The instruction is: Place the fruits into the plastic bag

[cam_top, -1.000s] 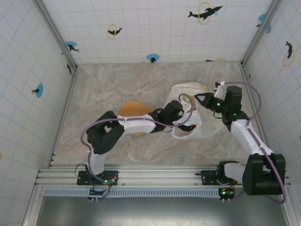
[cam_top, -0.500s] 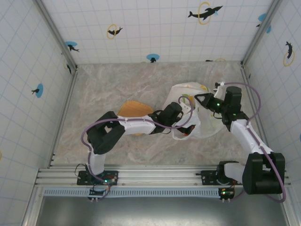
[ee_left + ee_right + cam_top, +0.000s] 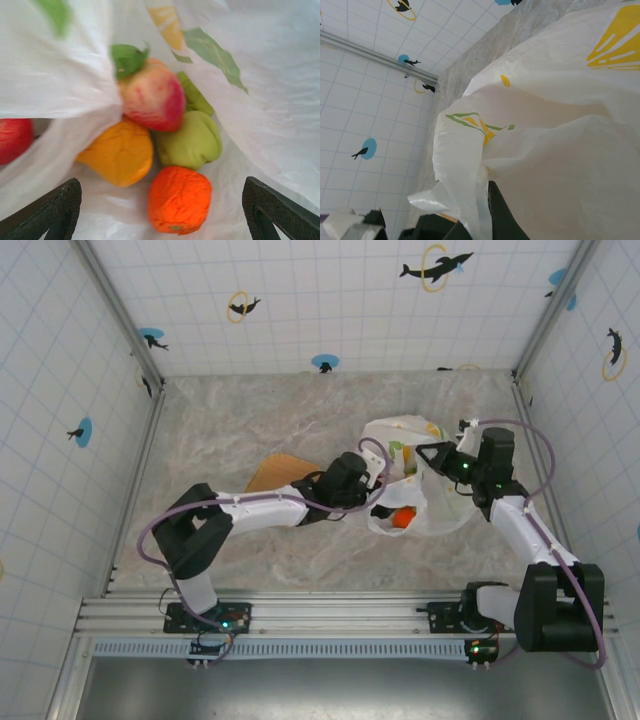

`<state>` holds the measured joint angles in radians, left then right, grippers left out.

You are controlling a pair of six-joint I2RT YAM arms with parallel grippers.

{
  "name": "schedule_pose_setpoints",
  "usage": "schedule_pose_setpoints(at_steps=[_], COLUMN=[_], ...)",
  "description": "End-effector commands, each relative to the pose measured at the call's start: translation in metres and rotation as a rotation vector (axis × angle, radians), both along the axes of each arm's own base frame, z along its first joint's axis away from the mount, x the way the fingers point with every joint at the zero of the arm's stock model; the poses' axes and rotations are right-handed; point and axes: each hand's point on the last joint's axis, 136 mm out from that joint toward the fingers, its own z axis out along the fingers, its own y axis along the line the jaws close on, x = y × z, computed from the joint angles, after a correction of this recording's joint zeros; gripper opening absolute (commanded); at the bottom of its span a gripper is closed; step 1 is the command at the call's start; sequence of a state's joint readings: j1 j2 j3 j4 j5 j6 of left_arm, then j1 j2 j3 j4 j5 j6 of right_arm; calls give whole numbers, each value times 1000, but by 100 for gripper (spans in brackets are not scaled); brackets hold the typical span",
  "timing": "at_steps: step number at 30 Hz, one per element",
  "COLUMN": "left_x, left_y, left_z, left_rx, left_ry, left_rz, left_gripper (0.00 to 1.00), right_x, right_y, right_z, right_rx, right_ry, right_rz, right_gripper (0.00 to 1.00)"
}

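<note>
My left gripper point(image 3: 161, 200) stood wide open, its two dark matte fingers point(image 3: 55, 212) at the lower corners of the wrist view with nothing between them, and it looked into the plastic bag point(image 3: 270, 100). The bag was thin, translucent white film, crinkled and faintly glossy, printed with yellow lemon slices and green leaves. The fruits lay heaped on its bottom in the middle of the frame. A rough, lumpy orange fruit point(image 3: 180, 200) was lowest, and a dimpled green fruit point(image 3: 192, 142) touched it from above. A smooth yellow-orange fruit point(image 3: 117, 152) sat to the left, and over both was a rounded red-and-yellow fruit point(image 3: 150, 95) with a green leaf. A red fruit point(image 3: 12, 140) showed at the left edge, half covered by a sagging fold of film across the upper left; I could not tell whether it sat inside the bag. My right gripper point(image 3: 422, 451) was closed on a pinch of the bag's rim, the film gathered into pleats against its dark finger point(image 3: 497, 215). From above, the bag lay right of centre on the marbled grey table point(image 3: 220, 420). A flat tan round mat point(image 3: 275, 470) lay left of it, partly under my left arm. White tiled walls point(image 3: 320, 300) with dolphin stickers stood around.
</note>
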<state>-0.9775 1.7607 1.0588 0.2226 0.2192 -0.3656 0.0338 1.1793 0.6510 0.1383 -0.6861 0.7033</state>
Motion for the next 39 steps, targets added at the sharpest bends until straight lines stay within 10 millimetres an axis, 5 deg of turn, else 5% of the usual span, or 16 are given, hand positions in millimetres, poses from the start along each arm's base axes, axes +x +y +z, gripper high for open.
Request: schedule_pose_setpoints(at_steps=[1, 8, 15, 23, 39], left_x=[10, 22, 59, 54, 41], left_y=[23, 68, 126, 129, 113], left_z=[8, 0, -47, -81, -94], left_rx=[4, 29, 239, 346, 332], left_ry=[-26, -38, 50, 155, 201], left_rz=[40, 135, 390, 400, 352], left_gripper=[85, 85, 85, 84, 67], right_x=[-1, -1, -1, -2, -3], right_y=[-1, -1, -1, -2, -3], right_z=[1, -3, -3, -5, -10], right_rx=[5, 11, 11, 9, 8], right_ry=[-25, -16, -16, -14, -1], right_rz=[7, 5, 4, 2, 1], right_gripper=[0, 0, 0, 0, 0])
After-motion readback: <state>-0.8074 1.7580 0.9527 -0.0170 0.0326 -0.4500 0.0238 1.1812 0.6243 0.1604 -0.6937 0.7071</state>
